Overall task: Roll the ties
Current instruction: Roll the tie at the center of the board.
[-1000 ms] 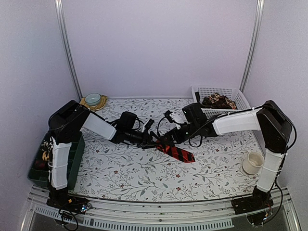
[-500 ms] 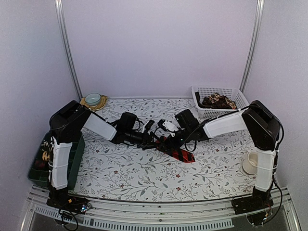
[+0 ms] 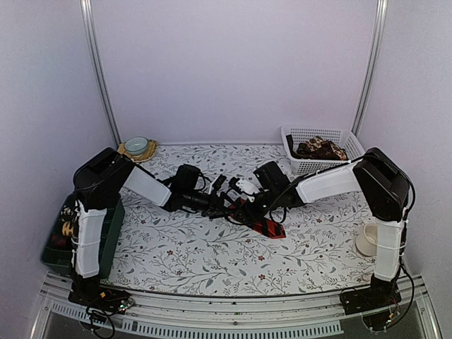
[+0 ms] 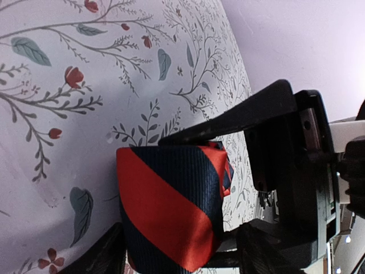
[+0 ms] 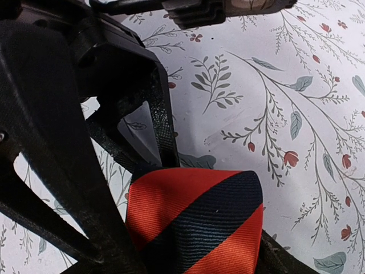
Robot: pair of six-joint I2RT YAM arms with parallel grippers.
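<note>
2 sets of jaws hide most of the red tie (image 3: 272, 228).

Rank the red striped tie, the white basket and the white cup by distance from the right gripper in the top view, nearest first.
1. The red striped tie, at the right gripper itself, in the centre.
2. The white basket, at the back right.
3. The white cup, at the near right, beside the right arm's upright link.

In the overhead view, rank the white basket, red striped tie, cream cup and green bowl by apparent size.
1. white basket
2. cream cup and red striped tie: too close to call, since the tie is partly covered
3. green bowl, though it sits farther from the camera than the cup
</note>
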